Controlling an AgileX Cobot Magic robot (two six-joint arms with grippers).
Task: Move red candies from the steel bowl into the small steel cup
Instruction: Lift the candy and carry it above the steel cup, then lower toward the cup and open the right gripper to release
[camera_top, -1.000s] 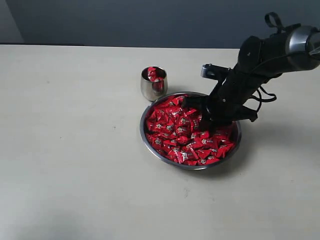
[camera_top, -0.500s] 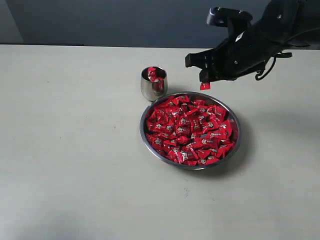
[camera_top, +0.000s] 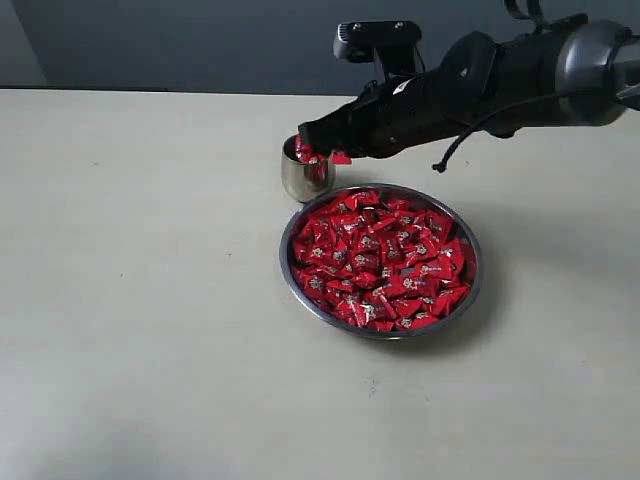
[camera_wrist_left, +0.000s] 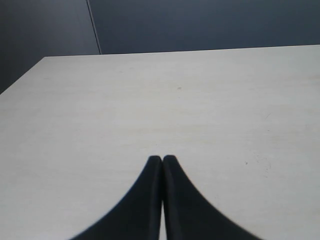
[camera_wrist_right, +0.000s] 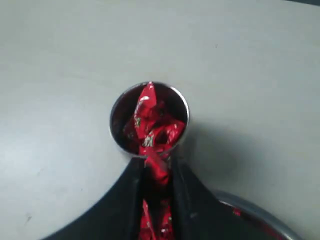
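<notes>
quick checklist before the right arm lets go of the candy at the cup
1. Candy gripped: ok. The right gripper is shut on one red candy.
2. Candy over the cup mouth: not ok. It hangs at the rim of the small steel cup, not centred over the opening.
3. Cup upright: ok.
4. Room in the cup: cannot tell. The candies inside pile up to the rim.
5. Left gripper out of the way: ok. It is shut, with only bare table in its view.

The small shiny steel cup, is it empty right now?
No, several red wrapped candies sit inside the small shiny steel cup.
</notes>
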